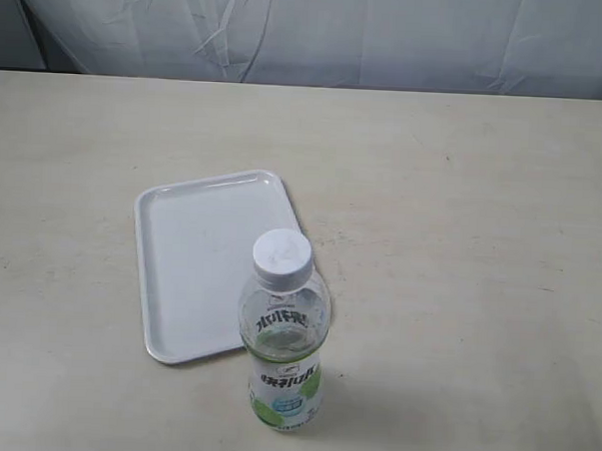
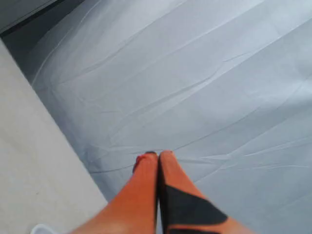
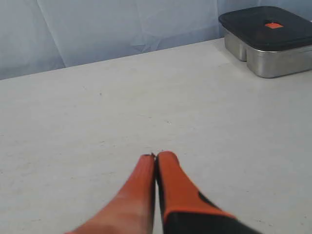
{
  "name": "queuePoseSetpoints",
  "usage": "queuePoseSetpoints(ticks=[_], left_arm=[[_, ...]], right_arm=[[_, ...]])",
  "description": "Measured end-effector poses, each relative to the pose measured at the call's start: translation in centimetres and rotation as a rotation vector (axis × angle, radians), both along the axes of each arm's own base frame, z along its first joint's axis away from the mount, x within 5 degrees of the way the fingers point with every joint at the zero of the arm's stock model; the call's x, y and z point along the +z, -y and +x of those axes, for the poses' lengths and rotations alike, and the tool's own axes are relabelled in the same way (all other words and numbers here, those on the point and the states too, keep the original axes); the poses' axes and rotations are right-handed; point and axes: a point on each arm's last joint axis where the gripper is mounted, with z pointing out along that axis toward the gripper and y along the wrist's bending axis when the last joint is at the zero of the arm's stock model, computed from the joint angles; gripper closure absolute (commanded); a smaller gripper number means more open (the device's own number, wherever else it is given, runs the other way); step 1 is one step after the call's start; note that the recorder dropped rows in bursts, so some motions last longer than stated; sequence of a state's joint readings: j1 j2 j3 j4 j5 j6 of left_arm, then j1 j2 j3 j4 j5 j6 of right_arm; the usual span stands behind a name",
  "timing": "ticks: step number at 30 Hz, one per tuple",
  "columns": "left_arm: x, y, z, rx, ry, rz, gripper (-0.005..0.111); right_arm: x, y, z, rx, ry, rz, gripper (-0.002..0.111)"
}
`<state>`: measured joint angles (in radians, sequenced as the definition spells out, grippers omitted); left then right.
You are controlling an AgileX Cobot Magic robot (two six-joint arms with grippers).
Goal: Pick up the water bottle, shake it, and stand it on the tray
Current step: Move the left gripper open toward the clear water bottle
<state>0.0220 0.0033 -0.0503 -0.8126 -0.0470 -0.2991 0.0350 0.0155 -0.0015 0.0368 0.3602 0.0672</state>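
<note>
Both the left hand (image 2: pixel 158 154) and the right hand (image 3: pixel 155 155) are clenched, empty. The water bottle (image 1: pixel 284 335) is stood upright on the surface (image 1: pixel 480 243) just beside the tray (image 1: pixel 141 268). Pickup is judged unstarted: a hand must be opened around it.

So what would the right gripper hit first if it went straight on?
Probably nothing nearby: the right gripper, shut, points across the table toward the backdrop; the metal box sits aside.
</note>
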Motion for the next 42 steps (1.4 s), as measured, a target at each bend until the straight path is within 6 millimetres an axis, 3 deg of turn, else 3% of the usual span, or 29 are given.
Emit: queuePoseSetpoints(ticks=[5,9,14,16,18,19,21,24,27,29,34,36,39,42], left_arm=[[6.3,0.2,-1.3,0.024,0.136,0.201,0.107],[12.1,0.6,-1.4,0.047,0.134,0.457,0.107],[17.3,1.2,0.8,0.008,0.066,0.674,0.107],[18.4,2.8,2.8,-0.187,0.032,0.828,0.107],[18.1,5.4,5.0,-0.504,0.124,0.889,0.107],[18.0,6.0,5.5,-0.581,0.174,0.911,0.107],[17.7,6.6,6.9,-0.645,0.233,0.979,0.107],[16.3,6.6,8.5,-0.695,0.179,1.034,0.101],[15.7,7.2,8.1,-0.799,0.198,1.045,0.086],[14.1,7.5,7.7,-0.861,0.19,1.027,0.079],[5.7,7.9,6.6,-0.976,0.164,0.92,0.07],[4.3,8.3,5.6,-1.019,0.253,0.953,0.06],[3.5,8.6,4.7,-1.051,0.375,1.014,0.038],[3.6,8.7,4.6,-1.035,0.422,1.037,0.031]], right_arm=[[0.0,0.0,0.0,0.0,0.0,0.0,0.104],[0.0,0.0,0.0,0.0,0.0,0.0,0.104],[0.0,0.0,0.0,0.0,0.0,0.0,0.104],[0.0,0.0,0.0,0.0,0.0,0.0,0.104],[0.0,0.0,0.0,0.0,0.0,0.0,0.104],[0.0,0.0,0.0,0.0,0.0,0.0,0.104],[0.0,0.0,0.0,0.0,0.0,0.0,0.104],[0.0,0.0,0.0,0.0,0.0,0.0,0.104],[0.0,0.0,0.0,0.0,0.0,0.0,0.104],[0.0,0.0,0.0,0.0,0.0,0.0,0.104],[0.0,0.0,0.0,0.0,0.0,0.0,0.104],[0.0,0.0,0.0,0.0,0.0,0.0,0.104],[0.0,0.0,0.0,0.0,0.0,0.0,0.104],[0.0,0.0,0.0,0.0,0.0,0.0,0.104]])
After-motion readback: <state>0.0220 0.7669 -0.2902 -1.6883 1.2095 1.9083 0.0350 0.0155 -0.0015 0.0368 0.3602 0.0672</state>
